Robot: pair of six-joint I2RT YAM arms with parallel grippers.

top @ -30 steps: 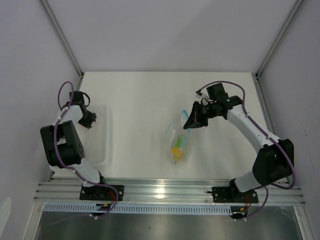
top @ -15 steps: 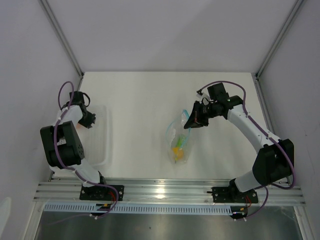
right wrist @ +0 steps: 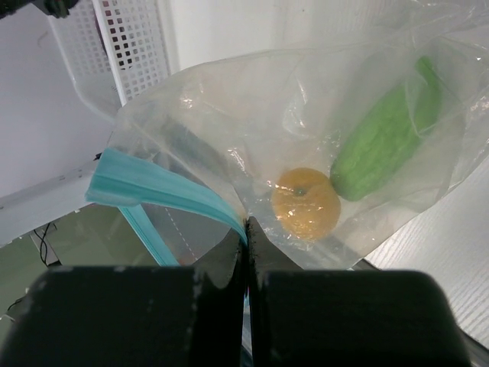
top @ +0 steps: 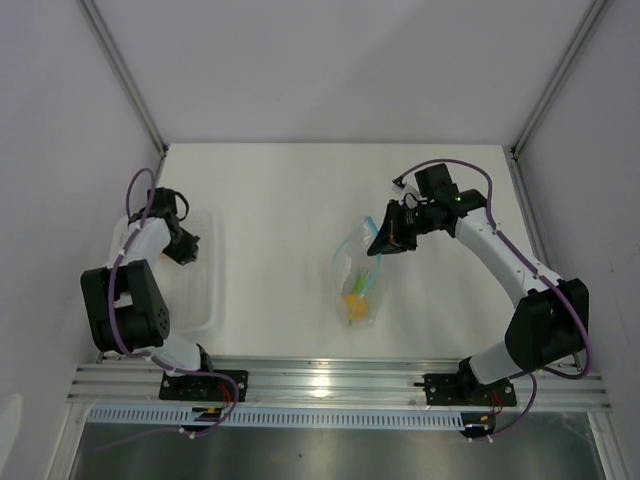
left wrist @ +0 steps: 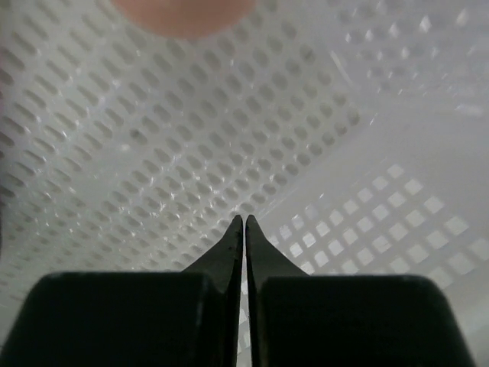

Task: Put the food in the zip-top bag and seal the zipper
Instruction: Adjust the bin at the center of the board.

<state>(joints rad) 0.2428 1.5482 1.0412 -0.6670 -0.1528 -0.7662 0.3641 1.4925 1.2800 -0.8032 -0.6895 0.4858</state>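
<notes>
**Two pieces bagged, mouth held up by the right arm**

The crinkly clear plastic zip-top bag (top: 356, 285) sits on the white desk (top: 280, 200) right of centre. Its bottom end rests on the surface and its mouth is raised towards the right arm. The right fingers (right wrist: 246, 224) are pressed together on the thin light blue zipper strip (right wrist: 145, 187) along the bag's mouth. They pinch it at one spot, and the rest of the strip bows away to the side.

Inside the bag the right wrist view shows a green oblong toy vegetable (right wrist: 386, 138) and a round yellow-orange toy fruit (right wrist: 306, 202), just beside each other against the plastic.

The white perforated plastic basket (top: 207, 300) stands at the left edge of the desk, well apart from the bag. The left fingers (left wrist: 244, 222) hang over its inside, tips closed together with nothing between them. In the left wrist view a blurred pink rounded shape (left wrist: 183, 11) shows at the top edge against the basket's perforated plastic. It is too blurred to tell what it is.
</notes>
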